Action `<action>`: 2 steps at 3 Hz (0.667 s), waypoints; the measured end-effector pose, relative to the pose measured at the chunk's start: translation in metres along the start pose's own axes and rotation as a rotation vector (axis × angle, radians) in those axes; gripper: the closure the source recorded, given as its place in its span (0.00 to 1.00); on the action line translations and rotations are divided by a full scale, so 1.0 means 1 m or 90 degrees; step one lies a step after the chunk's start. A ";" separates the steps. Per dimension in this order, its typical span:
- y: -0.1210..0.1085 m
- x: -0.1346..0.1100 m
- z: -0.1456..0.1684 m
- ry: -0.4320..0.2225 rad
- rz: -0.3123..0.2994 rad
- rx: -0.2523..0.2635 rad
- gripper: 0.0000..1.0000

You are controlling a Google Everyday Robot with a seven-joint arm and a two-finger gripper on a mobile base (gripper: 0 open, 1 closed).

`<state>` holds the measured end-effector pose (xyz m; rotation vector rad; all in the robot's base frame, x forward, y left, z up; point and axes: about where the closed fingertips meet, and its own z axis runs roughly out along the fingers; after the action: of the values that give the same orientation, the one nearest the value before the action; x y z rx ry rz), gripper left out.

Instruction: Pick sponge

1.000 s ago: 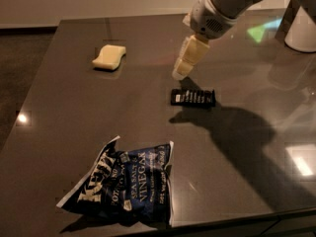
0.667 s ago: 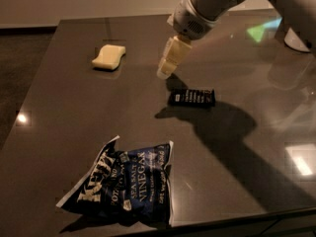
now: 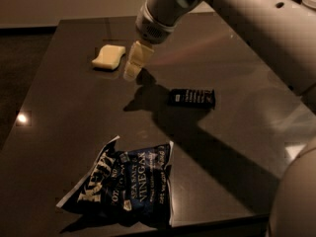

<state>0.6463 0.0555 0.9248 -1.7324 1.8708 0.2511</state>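
Dark tabletop (image 3: 59,132) under dim light. Gripper (image 3: 131,71) hangs over the far-left part of the top, its tip just beside the sponge's right end. The jaws are apart, and no contact with the sponge is evident. Sponge (image 3: 108,57): pale cream block with rounded corners and a slightly pinched waist, lying flat near the far edge, left of centre. Judged progress: approach nearly complete; grasp and lift remain. Black wrapped bar (image 3: 192,98) lies mid-table and chip bag (image 3: 123,184) lies by the near edge, both well apart from the sponge.
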 end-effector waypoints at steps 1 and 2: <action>-0.007 -0.016 0.026 0.010 0.031 -0.010 0.00; -0.010 -0.032 0.052 0.016 0.060 -0.019 0.00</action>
<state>0.6703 0.1073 0.9016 -1.6768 1.9793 0.2965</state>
